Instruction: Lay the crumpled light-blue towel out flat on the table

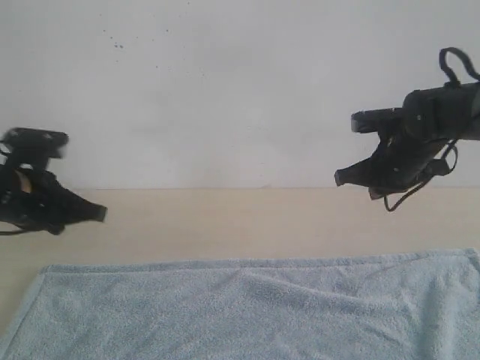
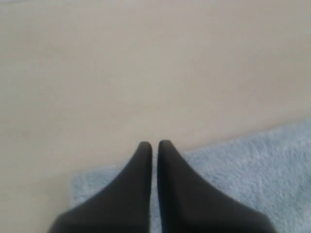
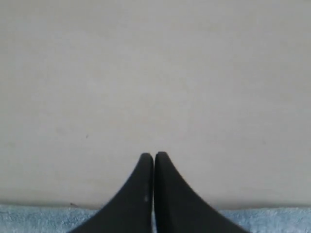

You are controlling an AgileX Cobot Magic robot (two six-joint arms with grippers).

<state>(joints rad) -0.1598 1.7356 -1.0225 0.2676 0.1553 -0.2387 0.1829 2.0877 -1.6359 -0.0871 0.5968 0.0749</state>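
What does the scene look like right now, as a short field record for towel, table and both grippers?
towel: light blue, spread out nearly flat, far hem straight; near part out of frame
table: beige, bare strip beyond the towel
left gripper: shut, empty, in the air by the towel's far left corner
right gripper: shut, empty, raised near the far hem

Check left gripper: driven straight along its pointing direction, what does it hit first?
Most likely bare table, just past the towel edge. The left gripper, jaws shut and empty, angles downward; nothing else shows ahead, though depth is unclear.
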